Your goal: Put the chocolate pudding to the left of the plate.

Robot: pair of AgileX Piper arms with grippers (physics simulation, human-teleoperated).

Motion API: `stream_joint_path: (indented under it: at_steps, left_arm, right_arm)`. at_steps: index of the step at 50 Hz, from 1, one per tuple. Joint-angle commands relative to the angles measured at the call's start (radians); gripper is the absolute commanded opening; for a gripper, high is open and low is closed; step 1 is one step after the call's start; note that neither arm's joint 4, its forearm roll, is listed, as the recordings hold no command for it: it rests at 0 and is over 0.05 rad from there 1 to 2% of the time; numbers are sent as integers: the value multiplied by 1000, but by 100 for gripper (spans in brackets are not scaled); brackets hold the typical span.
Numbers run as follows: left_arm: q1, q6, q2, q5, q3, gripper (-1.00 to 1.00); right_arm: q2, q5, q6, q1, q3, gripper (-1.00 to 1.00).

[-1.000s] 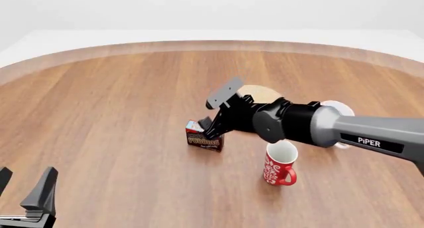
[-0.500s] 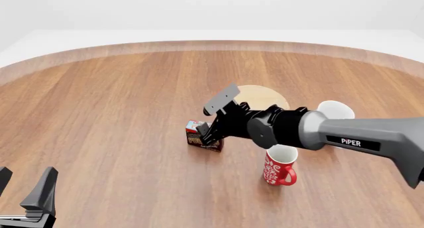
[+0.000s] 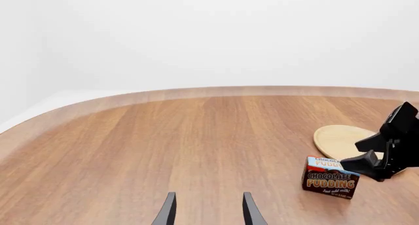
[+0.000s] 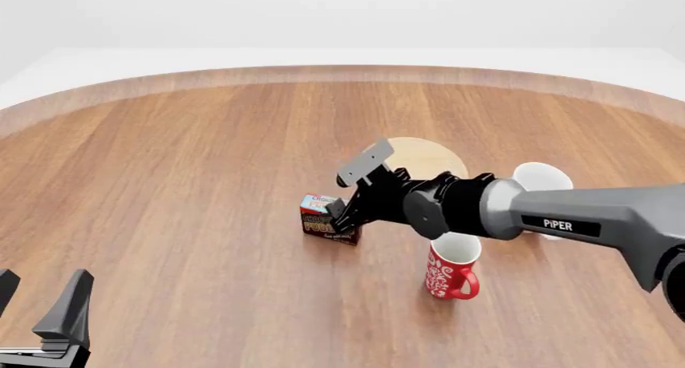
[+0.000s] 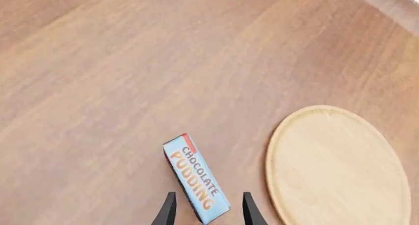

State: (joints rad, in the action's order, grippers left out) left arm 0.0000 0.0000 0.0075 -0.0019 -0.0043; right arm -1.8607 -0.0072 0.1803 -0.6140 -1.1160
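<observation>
Brown and blue, the chocolate pudding (image 4: 326, 220) box stands on the wooden table (image 4: 182, 184), just left of the plate (image 4: 423, 158) and a little nearer the arms. The right gripper (image 4: 340, 212) hangs over it with its two fingers spread, one on each side of the box, not squeezing it. A red mug (image 4: 451, 269) and a white mug (image 4: 541, 179) stand to the right. The left gripper (image 4: 41, 302) waits wide open and holds nothing, well apart.

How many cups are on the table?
2. A red mug with white patterns stands near the front, under the right arm. A white mug sits farther back, right of the round tan wooden plate, partly hidden by the arm.
</observation>
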Motion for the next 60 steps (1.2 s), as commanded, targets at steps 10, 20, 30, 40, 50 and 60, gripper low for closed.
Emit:
stream_joint_path:
  at_steps: [10, 20, 30, 40, 50, 60]
  left_arm:
    - [0, 0, 0, 0, 0, 100]
    - [0, 0, 0, 0, 0, 100]
    - [0, 0, 0, 0, 0, 100]
    - [0, 0, 0, 0, 0, 100]
    - [0, 0, 0, 0, 0, 100]
    - [0, 0, 0, 0, 0, 100]
  right_arm:
    - [-39, -26, -15, 1, 3, 100]
    - [-62, -35, -19, 5, -7, 100]
    - [-77, -47, -25, 0, -6, 100]
    - [-90, -53, -28, 5, -11, 100]
    - [-105, -78, -40, 3, 3, 100]
    - [-119, -93, -47, 0, 6, 100]
